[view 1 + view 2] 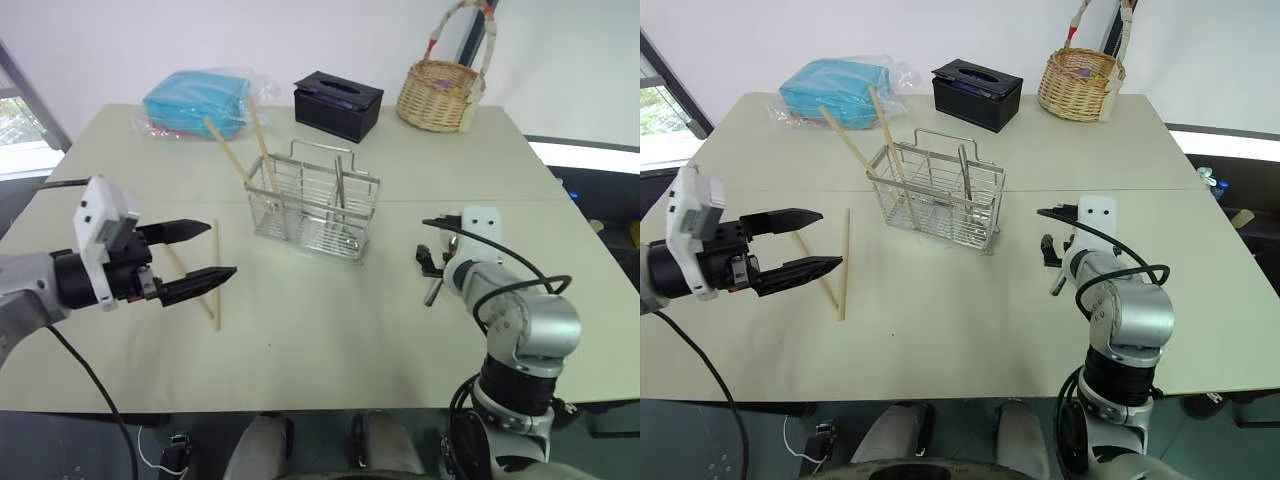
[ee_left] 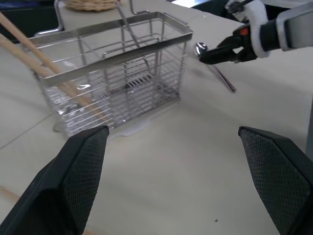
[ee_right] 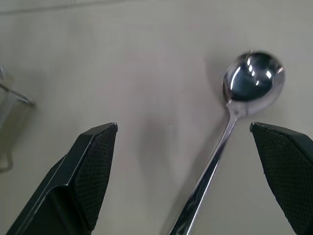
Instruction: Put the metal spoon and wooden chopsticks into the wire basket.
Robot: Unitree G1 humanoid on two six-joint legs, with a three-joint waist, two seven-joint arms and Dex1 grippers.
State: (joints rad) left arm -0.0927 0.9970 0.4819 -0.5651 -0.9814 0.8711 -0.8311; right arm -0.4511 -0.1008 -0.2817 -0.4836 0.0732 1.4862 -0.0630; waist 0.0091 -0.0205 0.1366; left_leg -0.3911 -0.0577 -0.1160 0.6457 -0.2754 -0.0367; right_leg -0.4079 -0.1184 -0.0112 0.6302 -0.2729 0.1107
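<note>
Two chopsticks (image 1: 240,150) lean in the wire basket (image 1: 315,205), metal spoon (image 3: 234,127) to its right.

Lab-like room: bare table (image 1: 330,330), cables (image 1: 95,385).

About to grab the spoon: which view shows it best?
Right wrist view: the spoon lies large between the open right gripper fingers, bowl and handle plain. Left wrist view shows it small beside the basket; in the eye views the gripper mostly hides it.

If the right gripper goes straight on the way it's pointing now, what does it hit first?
Most likely the metal spoon, lying on the table between the open fingers of the right gripper, nearer one finger. Depth is unclear, so it might meet bare tabletop beside it.
</note>
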